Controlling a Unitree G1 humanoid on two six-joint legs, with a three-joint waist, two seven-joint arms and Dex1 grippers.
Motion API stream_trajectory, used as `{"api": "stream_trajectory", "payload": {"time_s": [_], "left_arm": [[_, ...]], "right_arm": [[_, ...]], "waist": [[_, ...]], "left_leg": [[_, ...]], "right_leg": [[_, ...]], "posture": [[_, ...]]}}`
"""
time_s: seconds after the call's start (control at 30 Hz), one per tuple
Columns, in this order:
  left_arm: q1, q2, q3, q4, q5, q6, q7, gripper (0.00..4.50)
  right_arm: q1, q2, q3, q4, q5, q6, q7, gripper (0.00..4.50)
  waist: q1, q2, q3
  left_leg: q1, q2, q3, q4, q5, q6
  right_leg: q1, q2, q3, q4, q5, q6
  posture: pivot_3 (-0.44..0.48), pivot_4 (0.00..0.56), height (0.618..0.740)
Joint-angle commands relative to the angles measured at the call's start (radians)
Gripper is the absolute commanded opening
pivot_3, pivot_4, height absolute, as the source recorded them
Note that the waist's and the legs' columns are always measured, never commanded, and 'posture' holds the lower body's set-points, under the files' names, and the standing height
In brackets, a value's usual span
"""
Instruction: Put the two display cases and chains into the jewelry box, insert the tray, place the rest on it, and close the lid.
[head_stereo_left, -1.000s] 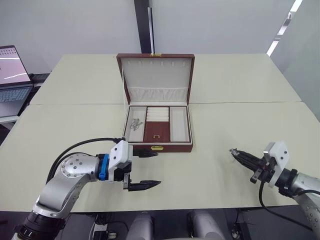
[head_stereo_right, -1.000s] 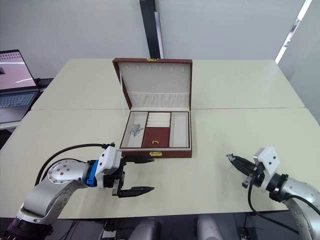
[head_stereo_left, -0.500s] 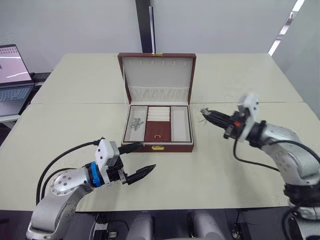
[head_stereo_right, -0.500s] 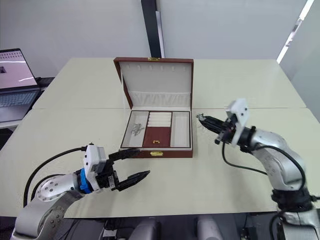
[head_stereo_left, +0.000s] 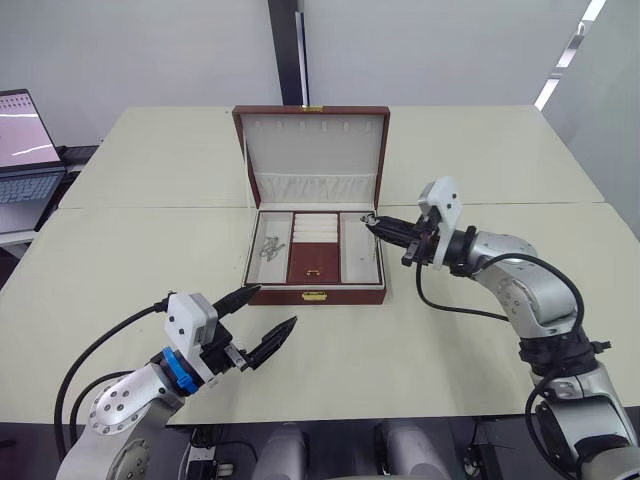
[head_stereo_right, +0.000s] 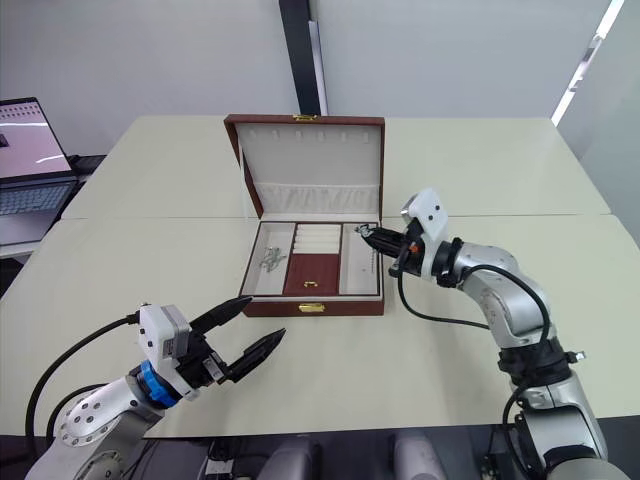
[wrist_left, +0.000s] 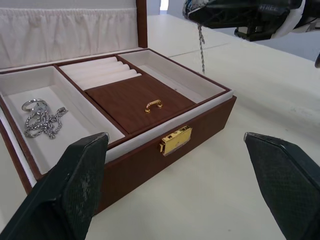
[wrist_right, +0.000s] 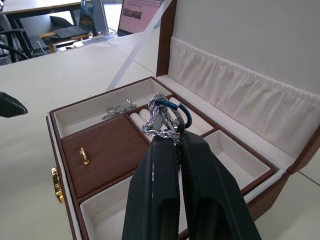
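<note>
Right gripper (head_stereo_left: 372, 221) just swung in from the table edge, jaws clamped on a thin silver chain (wrist_right: 164, 121) dangling below them over the reddish-brown, cream-lined jewelry box's (head_stereo_left: 317, 294) right tray section. Looks ready to drop; left gripper (head_stereo_left: 258, 322) sits wide apart, empty.

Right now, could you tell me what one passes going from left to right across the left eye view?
Laptop → left gripper → chain lying in the tray's left section → brown flap with gold tab → right gripper, holding a chain over the tray's right section.
</note>
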Motion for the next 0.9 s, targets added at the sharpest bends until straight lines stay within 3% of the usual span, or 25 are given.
{"api": "stream_trajectory", "payload": {"time_s": [0.03,0.47,0.9], "left_arm": [[0.010,-0.006,0.003,-0.040,-0.002,-0.028,0.009,4.50],[-0.004,-0.001,-0.011,-0.032,-0.002,-0.033,0.011,4.50],[-0.031,0.022,-0.002,-0.024,-0.040,0.014,-0.001,4.50]], "right_arm": [[-0.030,0.016,0.005,0.001,-0.024,-0.025,0.006,0.01],[-0.030,0.054,0.031,0.025,-0.076,-0.011,-0.001,0.01],[-0.005,0.047,-0.012,-0.010,-0.037,0.018,0.049,3.44]], "waist": [[0.000,0.000,0.000],[0.000,0.000,0.000],[0.000,0.000,0.000]], "left_leg": [[0.000,0.000,0.000,0.000,0.000,0.000],[0.000,0.000,0.000,0.000,0.000,0.000],[0.000,0.000,0.000,0.000,0.000,0.000]], "right_leg": [[0.000,0.000,0.000,0.000,0.000,0.000],[0.000,0.000,0.000,0.000,0.000,0.000],[0.000,0.000,0.000,0.000,0.000,0.000]], "posture": [[0.000,0.150,0.740],[0.000,0.150,0.740],[0.000,0.150,0.740]]}}
